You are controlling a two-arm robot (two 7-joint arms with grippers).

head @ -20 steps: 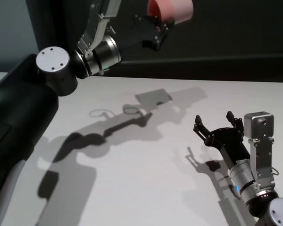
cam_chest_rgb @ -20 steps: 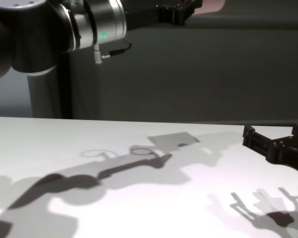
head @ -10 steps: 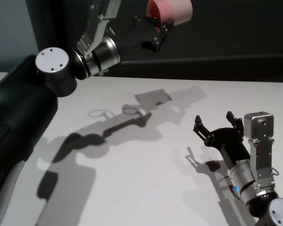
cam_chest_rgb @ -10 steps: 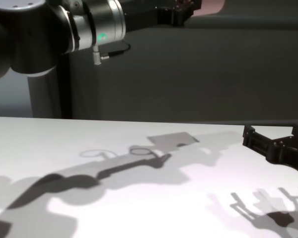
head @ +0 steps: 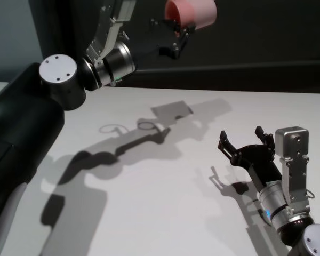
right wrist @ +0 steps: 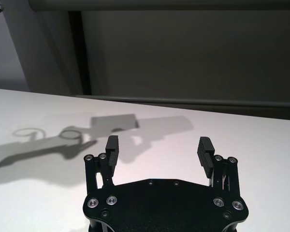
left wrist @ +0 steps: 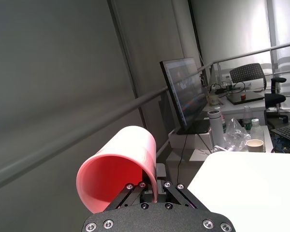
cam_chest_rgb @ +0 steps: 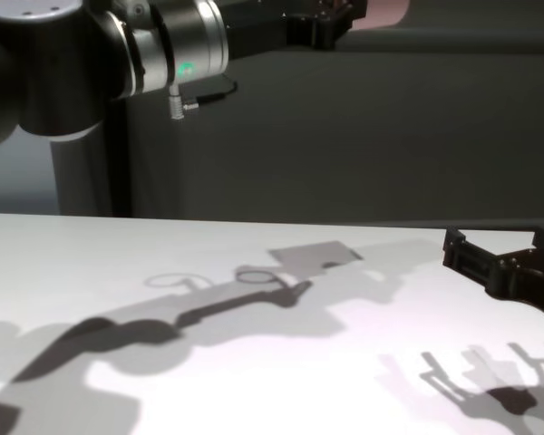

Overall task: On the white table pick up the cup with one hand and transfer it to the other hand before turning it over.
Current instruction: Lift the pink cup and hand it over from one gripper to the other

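Observation:
The pink cup [head: 194, 12] is held high above the white table [head: 149, 202], lying on its side with its mouth toward me. My left gripper [head: 178, 34] is shut on the cup's rim; in the left wrist view the fingers [left wrist: 150, 191] pinch the wall of the cup [left wrist: 118, 166]. In the chest view only a sliver of the cup [cam_chest_rgb: 385, 11] shows at the top edge. My right gripper [head: 242, 140] is open and empty, low over the table at the right. It also shows in the right wrist view [right wrist: 157, 150] and the chest view [cam_chest_rgb: 503, 249].
A dark wall panel [head: 266, 37] stands behind the table's far edge. The arms cast shadows [head: 149, 130] across the table. A second white table [left wrist: 251, 183] and a desk with a monitor [left wrist: 183, 94] show in the left wrist view.
The left arm has stayed almost still with the cup. The right gripper has barely moved.

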